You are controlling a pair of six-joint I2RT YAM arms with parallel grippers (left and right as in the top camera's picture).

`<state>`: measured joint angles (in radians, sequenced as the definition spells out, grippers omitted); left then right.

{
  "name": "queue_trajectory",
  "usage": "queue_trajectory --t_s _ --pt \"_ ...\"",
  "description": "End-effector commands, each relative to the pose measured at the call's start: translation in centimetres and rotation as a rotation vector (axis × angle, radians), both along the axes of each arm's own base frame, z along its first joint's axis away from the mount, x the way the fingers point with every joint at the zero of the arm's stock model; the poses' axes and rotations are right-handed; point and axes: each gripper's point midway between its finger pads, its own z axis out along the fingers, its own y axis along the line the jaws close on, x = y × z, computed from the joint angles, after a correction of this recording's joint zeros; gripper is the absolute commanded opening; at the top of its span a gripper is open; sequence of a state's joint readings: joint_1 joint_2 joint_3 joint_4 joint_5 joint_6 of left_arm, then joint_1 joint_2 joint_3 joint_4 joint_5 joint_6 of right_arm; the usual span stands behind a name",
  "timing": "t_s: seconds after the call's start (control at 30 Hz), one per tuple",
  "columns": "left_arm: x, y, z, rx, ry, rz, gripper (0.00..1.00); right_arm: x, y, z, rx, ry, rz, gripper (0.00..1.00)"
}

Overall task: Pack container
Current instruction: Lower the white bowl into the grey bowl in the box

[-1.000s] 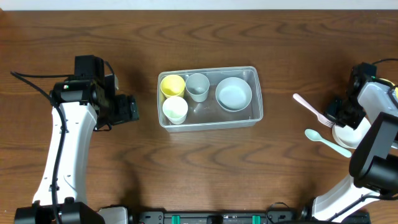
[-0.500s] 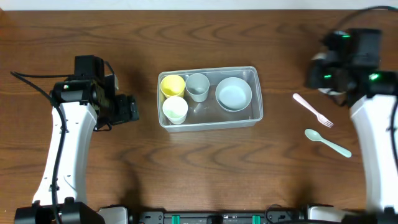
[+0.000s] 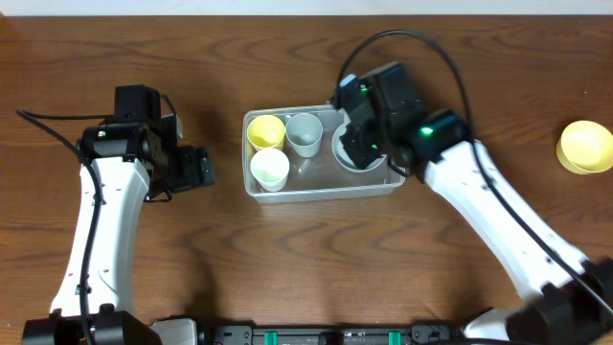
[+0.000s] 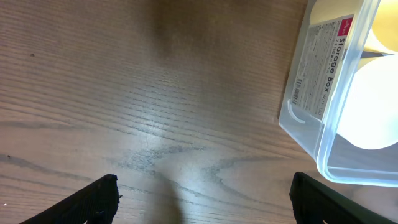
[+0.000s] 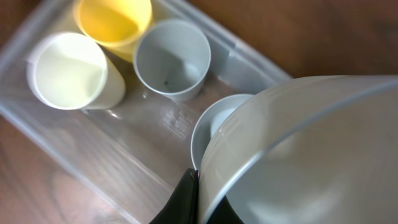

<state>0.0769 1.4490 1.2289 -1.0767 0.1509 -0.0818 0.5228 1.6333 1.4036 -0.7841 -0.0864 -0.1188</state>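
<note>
The clear container (image 3: 395, 177) stands at the table's middle and holds a yellow cup (image 3: 265, 130), a cream cup (image 3: 270, 169), a grey cup (image 3: 305, 133) and a white bowl (image 3: 364, 160). My right gripper (image 3: 356, 142) hangs over the container's right half. In the right wrist view it (image 5: 198, 182) is shut on the rim of a second white bowl (image 5: 298, 155), held tilted just above the bowl in the container (image 5: 214, 124). My left gripper (image 3: 196, 168) is open and empty (image 4: 205, 208) over bare table left of the container (image 4: 323, 93).
A yellow bowl (image 3: 586, 146) sits alone at the far right of the wooden table. The container's short side carries a "Storage Box" label (image 4: 317, 68).
My right arm has swung from the far right to over the container with a white bowl in it. The fork and spoon no longer show; a yellow bowl does. The left arm has not moved.
</note>
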Motion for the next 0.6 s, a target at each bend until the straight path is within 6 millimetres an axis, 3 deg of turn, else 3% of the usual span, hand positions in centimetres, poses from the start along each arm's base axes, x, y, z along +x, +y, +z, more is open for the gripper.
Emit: queue_trajectory --t_s 0.0,0.23,0.3,0.33,0.43,0.57 --pt "-0.2 0.1 0.3 0.002 -0.005 0.001 0.88 0.8 -0.1 -2.3 -0.045 0.03 -0.028 0.03" --pt "-0.2 0.1 0.3 0.002 -0.005 0.001 0.88 2.2 0.1 -5.5 -0.066 0.066 -0.04 0.06" --pt "-0.2 0.1 0.3 0.002 -0.005 0.001 0.88 2.2 0.2 -6.0 -0.073 0.073 -0.037 0.17" --pt "-0.2 0.1 0.3 0.002 -0.005 0.001 0.88 2.2 0.2 -6.1 -0.074 0.074 -0.037 0.33" --pt "-0.2 0.1 0.3 0.002 -0.005 0.001 0.88 2.3 0.2 -6.2 -0.073 0.073 -0.037 0.61" --pt "-0.2 0.1 0.3 0.002 -0.005 0.001 0.88 2.5 -0.4 -6.2 -0.094 0.065 -0.059 0.63"
